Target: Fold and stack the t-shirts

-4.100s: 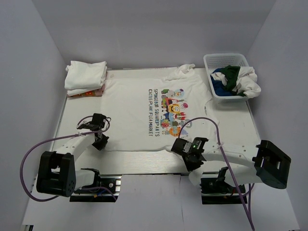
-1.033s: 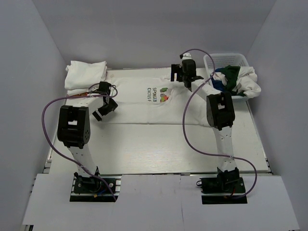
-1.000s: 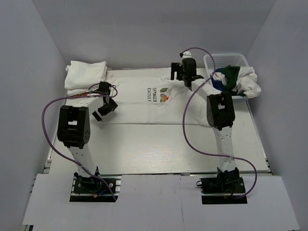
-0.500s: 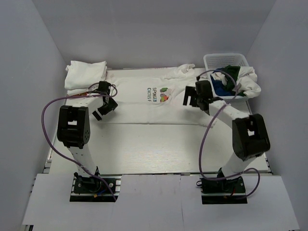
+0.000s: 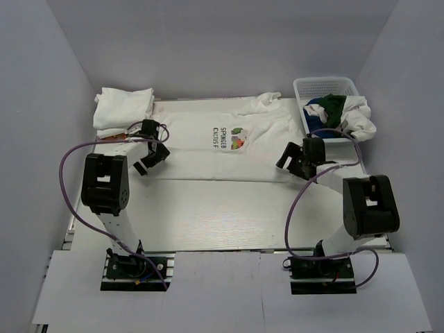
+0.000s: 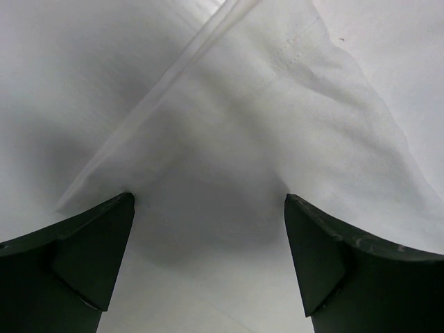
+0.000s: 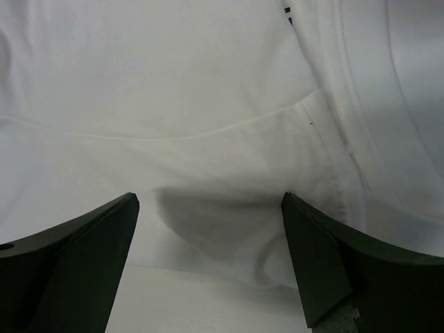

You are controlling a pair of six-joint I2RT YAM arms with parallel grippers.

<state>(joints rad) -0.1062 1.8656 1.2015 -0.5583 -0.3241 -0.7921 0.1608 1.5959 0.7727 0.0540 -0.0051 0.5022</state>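
A white wooden table [image 5: 229, 222] fills the overhead view. Across its far half lies a white cotton t-shirt with a colourful cartoon print [image 5: 201, 156]. It is now doubled over, so only the top of the print shows, where seconds ago it lay fully spread with its whole picture visible. It stretches between the two pincers. Just beyond the left pincer [image 5: 151, 159] sits a stack of folded white t-shirts [image 5: 123, 107]. Beyond and to the outside of the right pincer [image 5: 290, 161] stands a white plastic lattice basket [image 5: 300, 84] holding a crumpled heap of blue, dark green and white t-shirts [image 5: 336, 112]. The right pincer, a second ago up at the collar, has drawn back to the shirt's near right edge. The left one hovers at the left edge. Both wrist views show fingers spread wide over cloth, gripping nothing. The first fold looks finished, so a drag toward the near table edge likely comes next.
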